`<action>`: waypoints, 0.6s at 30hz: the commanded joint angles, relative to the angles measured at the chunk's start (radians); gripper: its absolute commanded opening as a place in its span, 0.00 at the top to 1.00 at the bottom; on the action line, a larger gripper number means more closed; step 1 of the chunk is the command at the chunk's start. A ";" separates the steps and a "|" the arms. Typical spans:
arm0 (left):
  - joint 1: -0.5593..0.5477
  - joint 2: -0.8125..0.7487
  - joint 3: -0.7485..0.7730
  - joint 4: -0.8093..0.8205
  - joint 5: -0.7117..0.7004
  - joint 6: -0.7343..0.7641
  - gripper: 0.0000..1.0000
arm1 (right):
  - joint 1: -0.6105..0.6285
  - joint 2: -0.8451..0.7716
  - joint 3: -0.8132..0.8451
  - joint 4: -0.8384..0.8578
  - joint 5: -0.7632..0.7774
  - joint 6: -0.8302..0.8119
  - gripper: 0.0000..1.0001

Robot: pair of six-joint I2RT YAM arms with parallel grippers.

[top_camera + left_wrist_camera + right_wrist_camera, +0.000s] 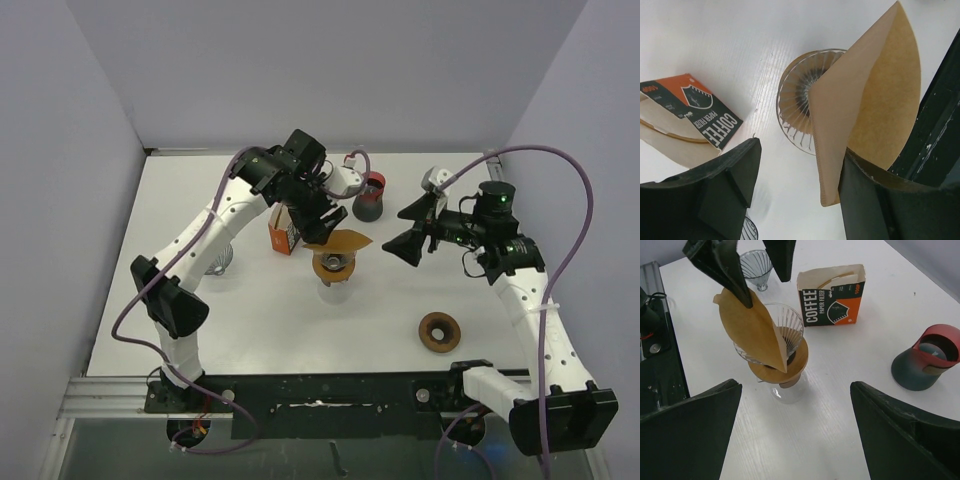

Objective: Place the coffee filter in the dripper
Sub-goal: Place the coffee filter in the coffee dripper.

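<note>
Filter [751,332] corner inside dripper [791,327] rim

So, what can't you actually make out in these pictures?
- Top view: the dripper, mostly covered by the filter and the left arm's jaws.
- Top view: the lettering on the filter box, too small.
- Right wrist view: whether the filter's tip sits inside the dripper or in front; the sheet itself hides it.
- Right wrist view: what is in the red-rimmed cup, too dim.
- Left wrist view: the filter's far lower edge, behind one jaw.
</note>
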 commanded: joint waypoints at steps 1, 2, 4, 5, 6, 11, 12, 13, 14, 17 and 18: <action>0.031 -0.093 -0.028 0.068 0.041 -0.041 0.40 | 0.051 0.044 0.038 0.058 0.109 0.113 0.06; 0.040 -0.101 -0.038 0.076 0.050 -0.049 0.39 | 0.070 0.059 0.057 0.042 0.133 0.117 0.06; 0.058 -0.114 -0.062 0.094 0.068 -0.065 0.37 | 0.102 0.085 0.085 0.029 0.176 0.142 0.06; 0.067 -0.121 -0.076 0.106 0.077 -0.073 0.37 | 0.115 0.095 0.096 0.025 0.195 0.158 0.06; 0.072 -0.127 -0.091 0.115 0.084 -0.081 0.36 | 0.127 0.109 0.106 0.021 0.211 0.171 0.06; 0.089 -0.157 -0.164 0.166 0.105 -0.111 0.36 | 0.146 0.195 0.163 0.009 0.233 0.247 0.08; 0.092 -0.159 -0.172 0.173 0.110 -0.117 0.36 | 0.150 0.205 0.167 0.014 0.229 0.253 0.09; 0.096 -0.163 -0.179 0.179 0.118 -0.123 0.36 | 0.158 0.211 0.170 0.019 0.230 0.255 0.09; 0.097 -0.164 -0.183 0.185 0.126 -0.127 0.36 | 0.165 0.216 0.173 0.022 0.234 0.257 0.09; 0.100 -0.169 -0.197 0.197 0.140 -0.139 0.35 | 0.169 0.231 0.183 0.029 0.262 0.274 0.10; 0.100 -0.169 -0.203 0.203 0.143 -0.142 0.35 | 0.170 0.237 0.189 0.025 0.267 0.275 0.11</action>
